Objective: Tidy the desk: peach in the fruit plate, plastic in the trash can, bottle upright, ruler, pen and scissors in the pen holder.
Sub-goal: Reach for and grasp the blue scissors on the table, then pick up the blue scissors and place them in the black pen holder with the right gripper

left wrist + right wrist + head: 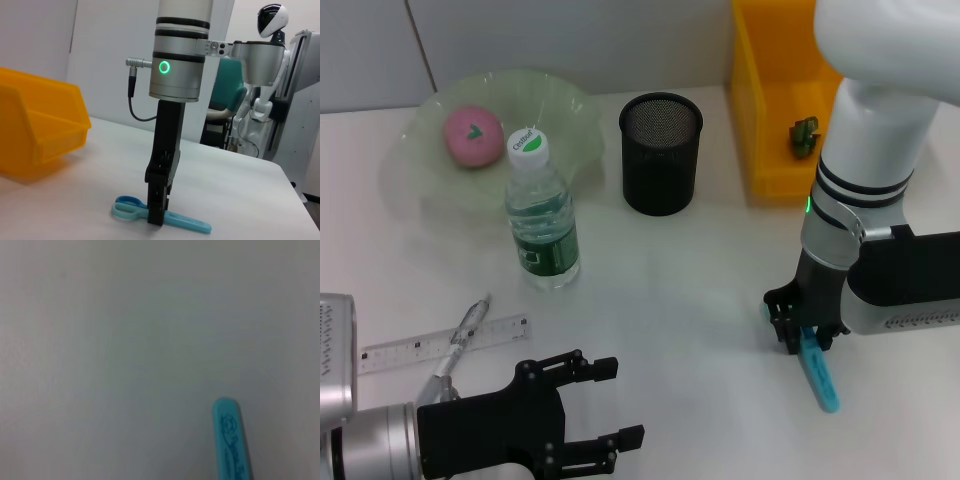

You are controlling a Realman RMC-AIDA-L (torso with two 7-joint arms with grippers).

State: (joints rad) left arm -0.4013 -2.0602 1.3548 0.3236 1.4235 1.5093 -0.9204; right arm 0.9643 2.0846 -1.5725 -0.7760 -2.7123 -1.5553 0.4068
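- Scissors (pixel 817 375) lie flat on the desk (pixel 690 300) at your right side, blue and sheathed, with the right gripper (pixel 804 338) standing straight down over them near the handle end.
- You can see its fingers (pixel 156 200) down at the scissors on either side in the left wrist view, touching or nearly so; whether they are already clamped is not clear, so treat the grasp as unconfirmed.
- Judging from this, the step in hand is picking up the scissors; the next move calls for a firm close, a straight lift, then a carry to the pen holder (pixel 661 153), the black mesh cup well apart toward the back.
- Your left gripper (pixel 582 407) hovers low at the near edge, fingers spread and empty.
- Just beside it lie the ruler (pixel 410 348) and pen (pixel 462 335), the pen crossing the ruler, both not yet stowed.
- Farther out, the bottle (pixel 542 212) already stands upright and the peach (pixel 472 135) sits in the fruit plate (pixel 555 110).
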